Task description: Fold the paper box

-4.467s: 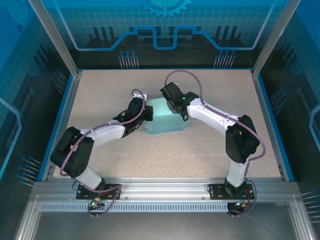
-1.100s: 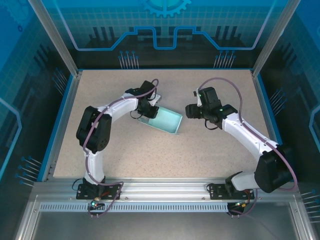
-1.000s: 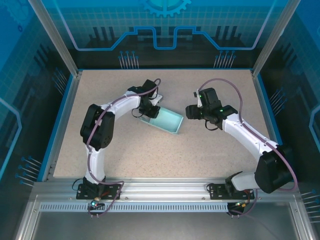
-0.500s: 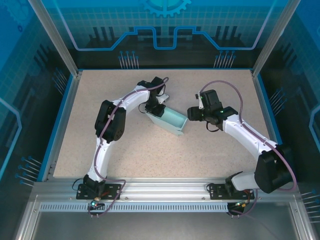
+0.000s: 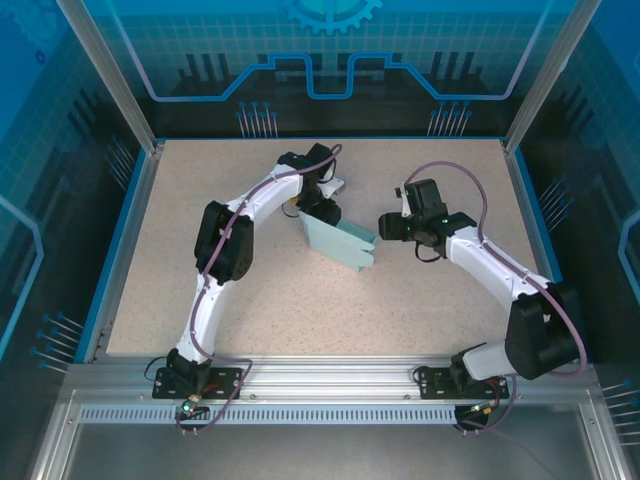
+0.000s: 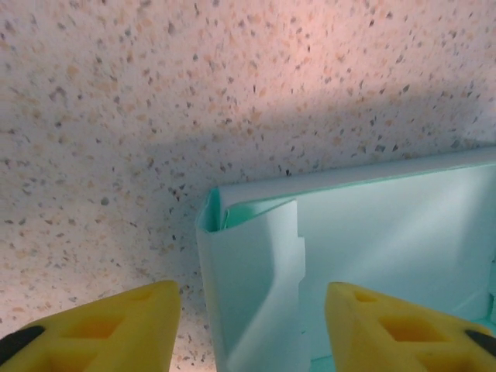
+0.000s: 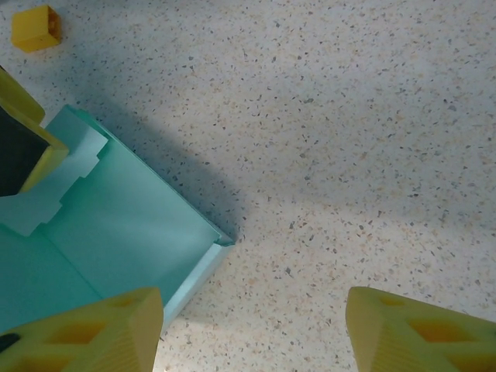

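From the left wrist, the left tool (image 6: 252,306) stood wide, straddling an end flap of the paper box (image 6: 372,232). From the right wrist, the right tool (image 7: 254,314) stood wide and empty, and a yellow block (image 7: 35,28) lay beyond the box.

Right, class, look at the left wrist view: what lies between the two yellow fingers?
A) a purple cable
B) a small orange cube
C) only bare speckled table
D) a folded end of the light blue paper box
D: a folded end wall of the paper box stands up between the fingers of the left gripper, which sit apart on either side of it.
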Controlling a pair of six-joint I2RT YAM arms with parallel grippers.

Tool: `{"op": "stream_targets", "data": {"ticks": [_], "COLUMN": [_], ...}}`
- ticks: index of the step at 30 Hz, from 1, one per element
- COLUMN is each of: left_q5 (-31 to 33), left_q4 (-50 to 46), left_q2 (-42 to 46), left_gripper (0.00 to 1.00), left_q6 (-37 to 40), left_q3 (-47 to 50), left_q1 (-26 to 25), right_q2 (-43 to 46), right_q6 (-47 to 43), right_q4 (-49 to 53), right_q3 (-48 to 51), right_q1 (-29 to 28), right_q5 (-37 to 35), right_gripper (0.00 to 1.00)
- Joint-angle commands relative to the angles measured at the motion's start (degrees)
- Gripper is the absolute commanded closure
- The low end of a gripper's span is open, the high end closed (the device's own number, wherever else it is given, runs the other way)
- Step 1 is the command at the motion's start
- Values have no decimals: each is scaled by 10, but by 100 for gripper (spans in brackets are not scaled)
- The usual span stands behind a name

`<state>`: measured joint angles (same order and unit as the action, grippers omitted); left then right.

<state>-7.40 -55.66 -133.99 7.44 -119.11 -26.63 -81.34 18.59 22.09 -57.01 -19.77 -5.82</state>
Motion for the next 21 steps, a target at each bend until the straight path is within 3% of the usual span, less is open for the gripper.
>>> {"op": "stream_targets", "data": {"ticks": [1, 9, 13, 21], "left_q5": [-9, 10, 16, 39], "left_q4": [8, 95, 205, 389], "left_q2": [20, 93, 181, 361], "left_gripper": [44, 41, 38, 35], "left_q6": [-10, -54, -94, -174], "left_q3": [-29, 15, 131, 374], "left_q1": [4, 32, 55, 102], "right_q2": [-28, -146, -214, -269], "right_q6": [-2, -3, 3, 3], "right_q4": [-16, -30, -29, -27], "right_q3": [-11, -85, -133, -160], "right_q1": [8, 30, 28, 23], "right_q5": [26, 120, 182, 226], "right_gripper": [35, 35, 35, 35]}}
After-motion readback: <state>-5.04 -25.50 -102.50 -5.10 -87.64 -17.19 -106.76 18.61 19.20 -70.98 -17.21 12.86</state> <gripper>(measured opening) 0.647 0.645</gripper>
